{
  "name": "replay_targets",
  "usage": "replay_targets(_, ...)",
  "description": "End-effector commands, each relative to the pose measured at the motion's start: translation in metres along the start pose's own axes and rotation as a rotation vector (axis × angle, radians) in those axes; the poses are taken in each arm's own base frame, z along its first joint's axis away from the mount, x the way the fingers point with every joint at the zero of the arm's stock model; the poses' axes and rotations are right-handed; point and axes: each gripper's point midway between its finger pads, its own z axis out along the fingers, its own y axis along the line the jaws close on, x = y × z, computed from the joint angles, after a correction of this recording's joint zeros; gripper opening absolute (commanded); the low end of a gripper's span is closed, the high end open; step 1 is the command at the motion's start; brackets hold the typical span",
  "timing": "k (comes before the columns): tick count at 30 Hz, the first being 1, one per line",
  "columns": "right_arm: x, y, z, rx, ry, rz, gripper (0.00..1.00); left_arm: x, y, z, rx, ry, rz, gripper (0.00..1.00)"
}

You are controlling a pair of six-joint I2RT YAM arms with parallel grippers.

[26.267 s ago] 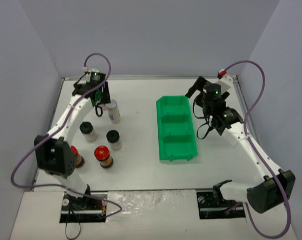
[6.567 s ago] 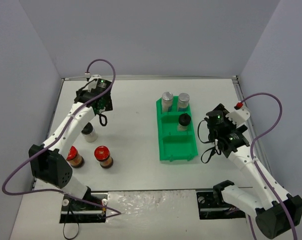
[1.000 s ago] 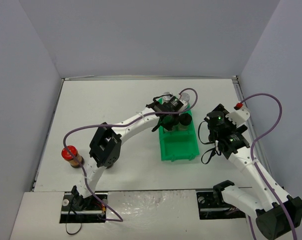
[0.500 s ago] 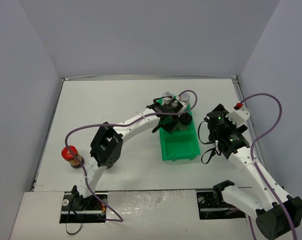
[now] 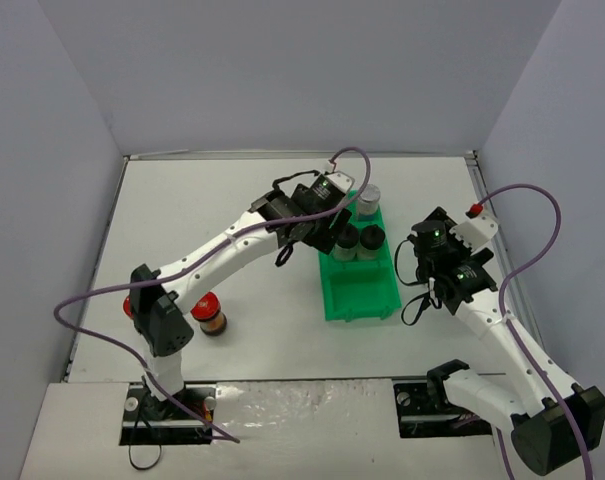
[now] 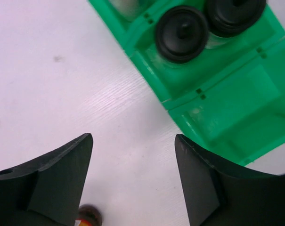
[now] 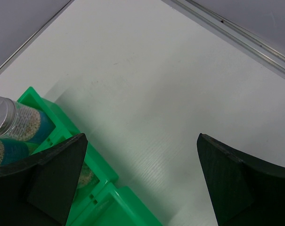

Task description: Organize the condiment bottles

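The green bin [image 5: 367,295] holds four condiment bottles. Two black-lidded ones [image 5: 345,240] [image 5: 372,238] stand side by side in its middle compartment. A silver-lidded one [image 5: 369,197] shows in the far compartment; its neighbour is hidden by my left wrist there. Two red-lidded jars stay on the table, one [image 5: 208,311] in plain sight and one [image 5: 130,305] half behind the left arm. My left gripper [image 5: 304,232] hovers open and empty just left of the bin. In the left wrist view the gripper [image 6: 133,141] is over bare table, the black lids [image 6: 182,33] ahead. My right gripper [image 7: 142,139] is open and empty right of the bin.
The bin's near compartment [image 6: 236,108] holds nothing. In the right wrist view the two silver-lidded jars [image 7: 3,115] sit at the bin's [image 7: 128,207] far end. Grey walls close the table on three sides, with a metal rail [image 7: 255,40] along the far edge.
My left gripper has opened, let go of the second black-lidded jar in the middle compartment and drawn back to the left. The right arm has moved sideways and down.
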Motion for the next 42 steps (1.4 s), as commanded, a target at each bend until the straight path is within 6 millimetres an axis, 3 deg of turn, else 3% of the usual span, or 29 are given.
replay_targets(1,-0.007,0.004,0.004,0.016,-0.029,0.035,1.0,0.0,0.061,-0.058,-0.261,-0.08,-0.146,0.7)
replay_targets(4,-0.005,0.007,0.005,0.009,-0.02,0.032,1.0,0.022,0.095,-0.073,-0.369,-0.057,-0.291,0.78)
replay_targets(8,0.0,0.008,0.007,0.004,-0.01,0.027,1.0,0.062,0.115,-0.096,-0.432,-0.062,-0.423,0.85)
replay_targets(15,0.01,0.011,0.01,-0.008,0.012,0.014,1.0,0.139,0.132,-0.128,-0.51,0.006,-0.561,0.89)
replay_targets(19,0.015,0.015,0.013,-0.016,0.025,0.007,1.0,0.169,0.134,-0.135,-0.532,0.048,-0.608,0.89)
replay_targets(24,0.016,0.021,0.014,-0.028,0.029,0.004,1.0,0.203,0.139,-0.135,-0.534,0.11,-0.694,0.91)
replay_targets(30,0.017,0.026,0.016,-0.034,0.034,0.001,1.0,0.227,0.137,-0.12,-0.489,0.169,-0.772,0.91)
replay_targets(42,0.014,0.027,0.015,-0.038,0.03,0.007,1.0,0.249,0.114,-0.082,-0.374,0.268,-0.817,0.91)
